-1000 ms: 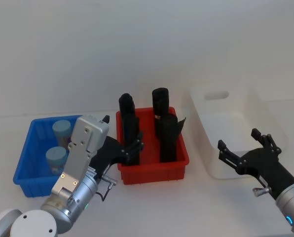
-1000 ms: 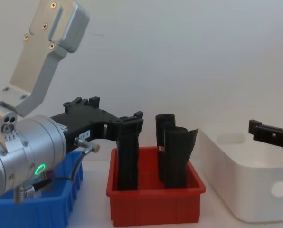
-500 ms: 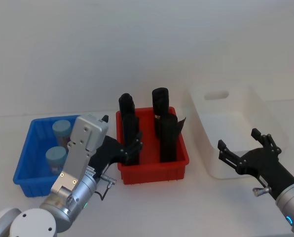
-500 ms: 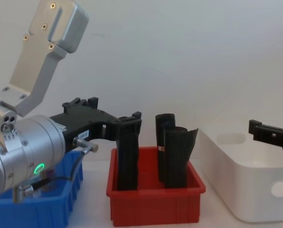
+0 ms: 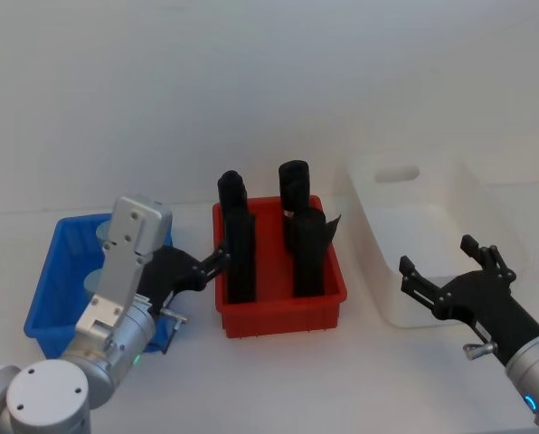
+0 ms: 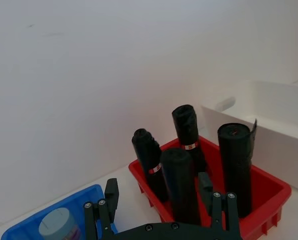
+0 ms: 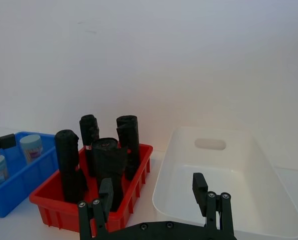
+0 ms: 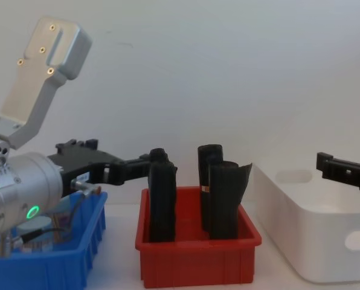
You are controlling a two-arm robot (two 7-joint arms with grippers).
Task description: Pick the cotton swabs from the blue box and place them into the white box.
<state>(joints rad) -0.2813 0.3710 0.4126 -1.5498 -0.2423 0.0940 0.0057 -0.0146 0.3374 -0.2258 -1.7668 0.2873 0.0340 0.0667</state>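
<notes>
White table [image 5: 360,380]: left gripper [image 5: 195,276], fingers spread, hovers at blue box [image 5: 43,303], presumably for cotton swabs [image 7: 30,146]; right gripper [image 5: 437,256], fingers open, near white box [image 5: 432,217].

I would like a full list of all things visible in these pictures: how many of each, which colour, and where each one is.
blue box: one, blue, on the left side of the table.
cotton swabs: two jars, clear with pale blue lids, upright inside the blue box.
red bin: one, red, in the middle, between the blue box and the white box.
black rolls: four, black, upright in the red bin.
white box: one, white, on the right side.
table: one, white, under all three containers.
left gripper: one, black, open, above the blue box's right side, pointing toward the red bin.
right gripper: one, black, open, at the white box's near end.
</notes>
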